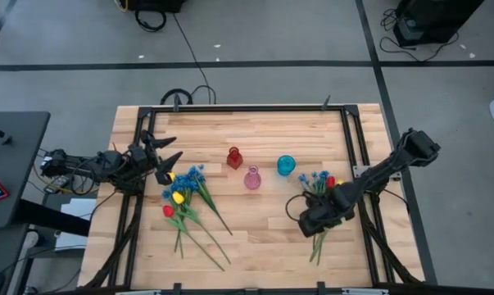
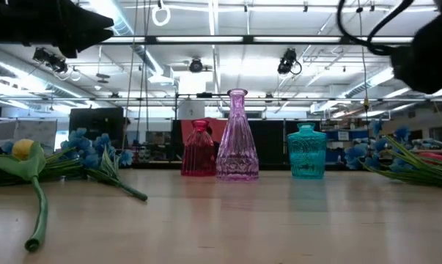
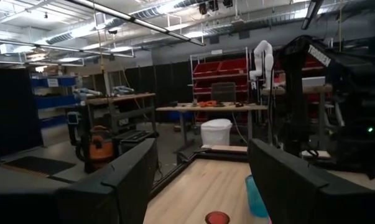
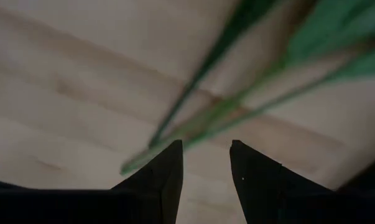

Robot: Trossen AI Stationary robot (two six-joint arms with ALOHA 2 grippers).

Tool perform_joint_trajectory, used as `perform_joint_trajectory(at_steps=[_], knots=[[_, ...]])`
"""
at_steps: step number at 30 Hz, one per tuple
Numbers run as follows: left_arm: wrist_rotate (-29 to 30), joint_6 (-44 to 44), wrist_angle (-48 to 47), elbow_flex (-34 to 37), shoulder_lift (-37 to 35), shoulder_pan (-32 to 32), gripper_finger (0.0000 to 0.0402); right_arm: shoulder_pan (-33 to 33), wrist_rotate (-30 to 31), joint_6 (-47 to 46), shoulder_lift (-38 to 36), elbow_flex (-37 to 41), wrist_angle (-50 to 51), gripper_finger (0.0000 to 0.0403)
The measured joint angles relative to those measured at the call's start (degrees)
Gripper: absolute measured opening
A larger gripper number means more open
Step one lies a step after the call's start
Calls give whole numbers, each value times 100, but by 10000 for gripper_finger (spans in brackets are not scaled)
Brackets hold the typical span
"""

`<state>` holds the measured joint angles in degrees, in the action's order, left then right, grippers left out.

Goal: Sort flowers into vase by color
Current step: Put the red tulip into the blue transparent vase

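Three small vases stand mid-table: red (image 1: 234, 157), pink (image 1: 252, 178) and teal (image 1: 286, 165). One bunch of flowers (image 1: 189, 205) lies flat at the left, with blue blossoms, a yellow tulip and a red tulip. A second bunch (image 1: 319, 187) lies at the right, its green stems (image 4: 237, 106) running toward the near edge. My right gripper (image 1: 316, 223) hangs over those stems, pointing steeply down. It is open (image 4: 206, 163), with nothing between its fingers and the stem ends just beyond the tips. My left gripper (image 1: 166, 160) is open (image 3: 203, 186), raised beside the left bunch's blue blossoms.
A black metal frame (image 1: 349, 139) borders the wooden table top on its far, left and right sides. Bare wood lies between the two bunches, on the near side of the vases (image 2: 235, 213). Cables and a dark side table (image 1: 9, 164) sit off the left edge.
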<state>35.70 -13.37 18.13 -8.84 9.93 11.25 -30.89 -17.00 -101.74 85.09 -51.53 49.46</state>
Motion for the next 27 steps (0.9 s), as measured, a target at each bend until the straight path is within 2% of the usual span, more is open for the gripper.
perform_joint_trajectory(at_steps=[10, 17, 22, 27], knots=[[0, 7, -48, 0, 0, 0, 259, -931, 355, -1502, -3, 281, -107, 128], [2, 11, -57, 0, 0, 0, 259, -1067, 1140, -2196, -357, 973, -765, 115], [4, 7, -246, 0, 0, 0, 259, -1070, 1167, -2648, -512, 1342, -757, 114], [9, -146, -375, 0, 0, 0, 259, -959, 1393, -2826, -541, 1361, -799, 114]])
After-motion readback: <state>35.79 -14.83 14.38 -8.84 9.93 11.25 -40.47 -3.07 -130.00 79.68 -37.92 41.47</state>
